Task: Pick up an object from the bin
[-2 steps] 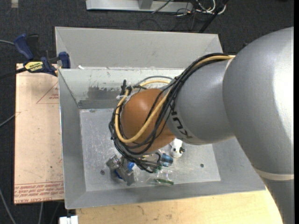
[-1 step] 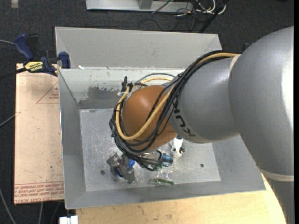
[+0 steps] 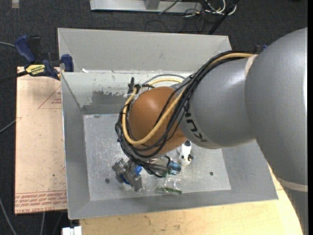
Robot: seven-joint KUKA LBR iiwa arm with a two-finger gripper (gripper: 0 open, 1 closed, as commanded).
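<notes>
The bin (image 3: 73, 131) is plain grey with a pale, scuffed floor. The silver-grey arm (image 3: 244, 102) has an orange-brown cover (image 3: 151, 116) crossed by black and yellow cables (image 3: 128, 131). The gripper (image 3: 129, 175) is grey and blue. To its right lie a small white thing (image 3: 185, 153) and a green scrap (image 3: 172, 190).

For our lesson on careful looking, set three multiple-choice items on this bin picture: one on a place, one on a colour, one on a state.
1. Where is the pincer? A: low over the bin's floor, near the view's bottom. B: at the far wall. C: outside the bin.
2. The small thing up and right of the pincer is mostly: A: red. B: white. C: yellow.
3. The greenish thing is: A: lifted. B: on the rim. C: lying loose on the floor.

Key: A, it sits down by the floor's near edge; B, its body is white; C, it rests flat to the right of the pincer.
</notes>
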